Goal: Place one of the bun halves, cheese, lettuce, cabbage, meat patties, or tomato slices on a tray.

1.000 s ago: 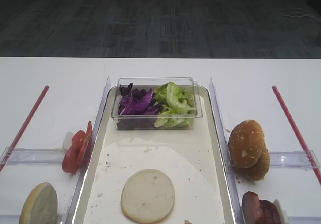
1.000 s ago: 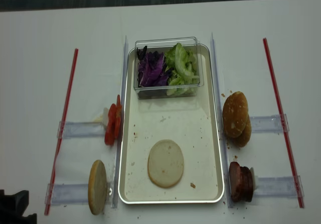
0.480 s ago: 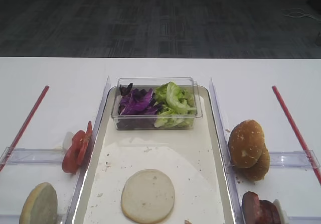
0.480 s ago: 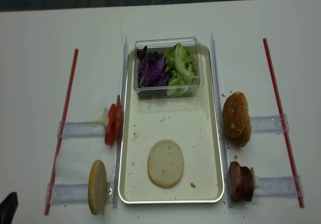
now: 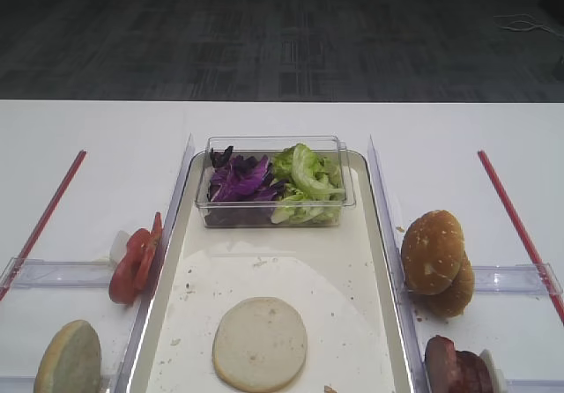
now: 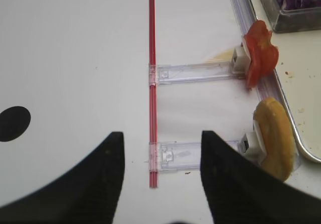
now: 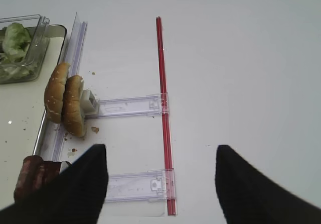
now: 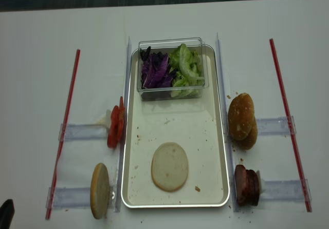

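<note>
1. Your left hand [image 6: 160, 184] is wide apart and holds nothing. It hangs over the surface [image 8: 36, 85], well away from the tray [image 8: 221, 136].
2. Your right hand [image 7: 160, 184] is wide apart too and holds nothing.
3. One bun half [image 8: 169, 166] lies flat on the tray, cut side up, near its front end.
4. Another bun half [image 8: 99, 190] stands on edge just left of the tray.
5. The tomato slices [image 8: 115, 126] stand just left of the tray too.
6. The meat patties [image 8: 247, 185] stand just right of the tray.
7. The lettuce [image 8: 186, 70] and cabbage [image 8: 155, 71] sit in a clear tub [image 8: 169, 42] at the tray's far end.
</note>
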`<state>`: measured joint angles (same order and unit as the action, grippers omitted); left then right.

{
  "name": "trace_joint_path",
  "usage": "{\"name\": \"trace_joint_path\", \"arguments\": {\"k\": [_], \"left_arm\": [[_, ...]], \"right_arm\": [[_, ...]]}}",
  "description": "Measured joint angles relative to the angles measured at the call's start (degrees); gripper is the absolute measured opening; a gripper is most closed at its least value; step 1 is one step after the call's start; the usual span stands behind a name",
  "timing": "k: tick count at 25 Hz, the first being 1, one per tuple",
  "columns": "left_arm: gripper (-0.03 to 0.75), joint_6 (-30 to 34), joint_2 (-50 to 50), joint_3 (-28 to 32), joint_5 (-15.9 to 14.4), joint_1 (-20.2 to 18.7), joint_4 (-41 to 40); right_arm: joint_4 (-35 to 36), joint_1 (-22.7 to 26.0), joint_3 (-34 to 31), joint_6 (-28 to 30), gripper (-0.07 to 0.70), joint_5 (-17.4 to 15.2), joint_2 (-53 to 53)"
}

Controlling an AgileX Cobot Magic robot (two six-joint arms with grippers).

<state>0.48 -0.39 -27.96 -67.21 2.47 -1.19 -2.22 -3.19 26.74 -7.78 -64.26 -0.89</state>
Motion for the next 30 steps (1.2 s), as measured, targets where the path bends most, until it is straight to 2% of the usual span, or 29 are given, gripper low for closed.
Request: {"name": "trace_joint_path", "arguments": {"k": [30], "left_arm": [[0.374,-1.56,-0.51,0.00,-0.19,0.00,-0.84]], "right_arm": [[0.00,0.00,0.00,0.00,0.468,0.00,0.00]]}}
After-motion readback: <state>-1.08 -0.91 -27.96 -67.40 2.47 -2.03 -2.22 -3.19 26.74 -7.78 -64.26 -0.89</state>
